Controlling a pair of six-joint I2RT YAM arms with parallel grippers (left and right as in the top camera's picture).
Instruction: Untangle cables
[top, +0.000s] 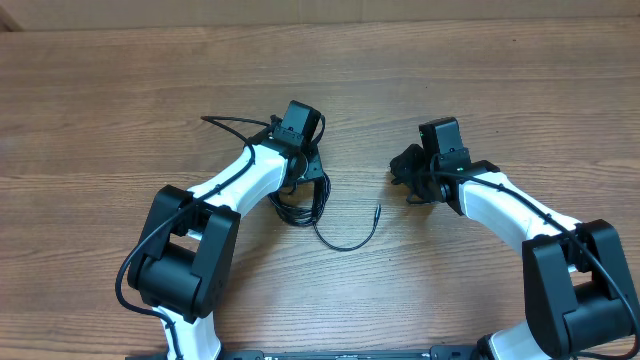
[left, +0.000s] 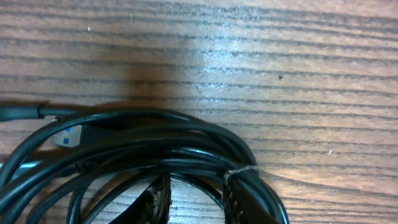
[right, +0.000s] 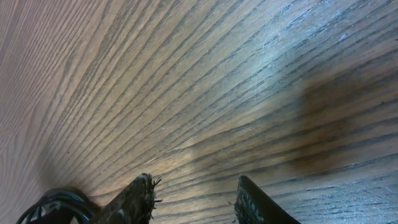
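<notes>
Left arm (top: 232, 180) stretched forward, left fingers (left: 239, 198) slightly apart. Right arm (top: 500, 205) angled inward, right fingers (right: 132, 202) spread.

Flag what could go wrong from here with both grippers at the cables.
The left gripper sits among several strands of the coiled cables; a pull may lift the whole coil and tighten it. The right gripper stands open over bare table, with the same coil off to its side; closing there would likely catch nothing.

Bright, even light falls from above on the table (top: 100, 110), shadows short and soft; left wrist: pale glare at 12 o'clock, glossy cables (left: 155, 146) slightly soft at 6 o'clock; right wrist: sheen at 2 o'clock, dark shadow at 3 o'clock, blur toward 10 o'clock.
</notes>
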